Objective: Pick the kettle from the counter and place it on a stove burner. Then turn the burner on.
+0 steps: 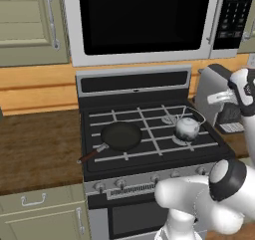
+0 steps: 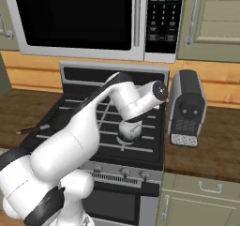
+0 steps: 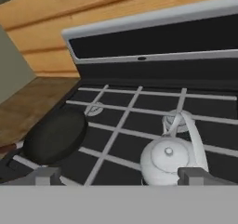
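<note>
The shiny silver kettle (image 1: 187, 128) stands upright on the black grates at the right side of the stove, its wire handle arched over it. A silver stove burner (image 1: 169, 118) cap shows just behind it, also visible as the burner (image 3: 173, 121) in the hand view. My gripper (image 3: 121, 175) is open, with nothing between its fingers. It is drawn back a little from the kettle (image 3: 167, 161), which lies low between the two fingertips. In the right base view my white hand hangs just above the kettle (image 2: 129, 132). The wood-grain counter (image 1: 35, 149) flanks the stove.
A black frying pan (image 1: 121, 136) rests on the left grates, its handle pointing toward the front left. A dark and silver appliance (image 2: 186, 108) stands on the counter right of the stove. Control knobs (image 1: 121, 182) line the stove front. A microwave (image 1: 144, 20) hangs overhead.
</note>
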